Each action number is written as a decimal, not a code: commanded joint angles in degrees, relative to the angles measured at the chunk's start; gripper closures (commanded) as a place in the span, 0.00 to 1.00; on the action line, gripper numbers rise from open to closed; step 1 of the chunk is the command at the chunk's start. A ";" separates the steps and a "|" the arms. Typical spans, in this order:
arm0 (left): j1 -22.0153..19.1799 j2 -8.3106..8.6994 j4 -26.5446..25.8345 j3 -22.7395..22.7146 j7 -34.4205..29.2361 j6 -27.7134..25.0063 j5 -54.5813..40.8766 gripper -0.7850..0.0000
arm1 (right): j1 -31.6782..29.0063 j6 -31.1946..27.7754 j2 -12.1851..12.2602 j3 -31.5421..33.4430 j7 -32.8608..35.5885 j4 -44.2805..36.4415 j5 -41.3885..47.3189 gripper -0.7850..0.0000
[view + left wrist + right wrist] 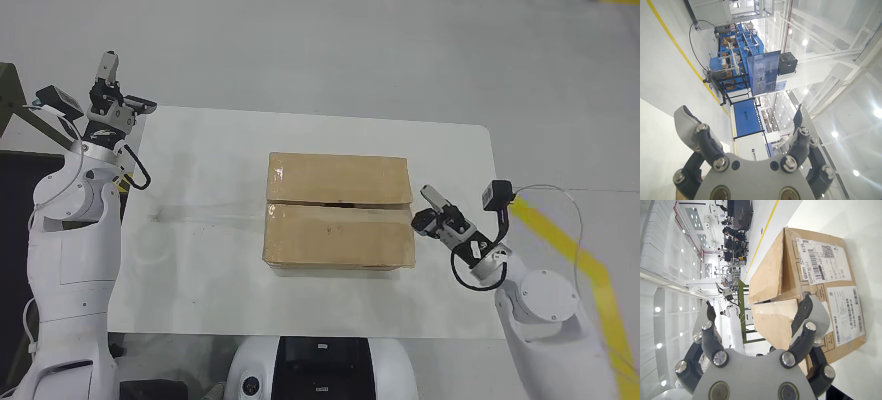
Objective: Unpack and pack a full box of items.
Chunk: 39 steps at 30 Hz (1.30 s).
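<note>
Now the right gripper [757, 306], jaws wide and empty, hovers just beside the right end of the box [338, 210]. Flaps folded down, the box sits mid-table [200, 280], with the widest margin on its left. The left gripper [107, 62], also wide, stands past the far-left corner.

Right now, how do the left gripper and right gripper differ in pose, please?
The left gripper is near a far corner of the table, away from the box; the right gripper is close beside the box. The left gripper points into the room; the right gripper faces the box's labelled end. Both are open, empty.
</note>
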 commanded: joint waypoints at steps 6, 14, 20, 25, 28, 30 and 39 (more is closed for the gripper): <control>0.00 0.00 0.00 0.00 0.00 0.00 0.00 0.00 | 0.55 -1.88 -0.11 0.11 -1.60 1.08 1.27 0.00; 0.00 0.00 0.00 0.00 0.00 0.00 0.00 0.00 | 0.18 -1.68 0.06 1.18 -2.09 1.35 0.13 0.00; 0.00 0.00 0.00 0.00 0.00 0.00 0.00 0.00 | 0.33 -1.08 0.09 0.00 -0.28 1.62 0.22 0.00; 0.00 0.00 0.00 0.00 0.00 0.00 0.00 0.00 | 0.35 -1.27 0.07 -0.29 0.04 0.43 1.19 0.00; 0.00 0.00 0.00 0.00 0.00 0.00 0.00 0.00 | 0.09 -1.67 0.12 0.22 0.56 -0.44 2.18 0.00; 0.00 0.00 0.00 0.00 0.00 0.00 0.00 0.00 | -0.09 -1.63 0.19 0.60 0.68 -1.09 2.16 0.00; 0.00 0.00 0.00 0.00 0.00 0.00 0.00 0.00 | -1.81 -2.97 0.36 1.87 2.34 -3.75 4.50 0.00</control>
